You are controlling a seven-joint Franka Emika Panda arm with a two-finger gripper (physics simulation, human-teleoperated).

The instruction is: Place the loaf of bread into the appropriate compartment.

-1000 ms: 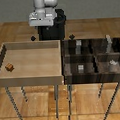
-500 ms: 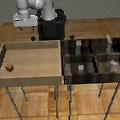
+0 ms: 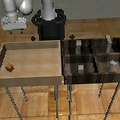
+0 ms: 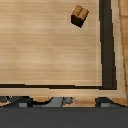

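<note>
Bread is what you must watch: the loaf of bread (image 3: 9,67) lies alone on the floor of the pale-wood tray (image 3: 31,77), close to the wall on the exterior view's left, about halfway between the near and far rims. In the wrist view the same loaf of bread (image 4: 79,15) shows as a small orange-brown block, tilted a little, near one dark edge of the tray floor.

Your claw, the gripper (image 3: 14,30), hangs above the far corner of the tray on the exterior view's left, well apart from the loaf and not touching anything. It holds nothing, but you cannot tell from these pictures whether its fingers are apart or together; in the wrist view only blurred grey parts appear at the edge.

Compared with half a second ago, the gripper has moved further toward the exterior view's left, from over the far rim of the tray to its far corner. The loaf has not moved.

On the exterior view's right stands the dark brown bin (image 3: 66,70), just beside the tray. Its four sections each hold small grey-white blocks (image 3: 81,68). The compartment (image 3: 76,75) nearest to the tray on the near side contains one such block.
</note>
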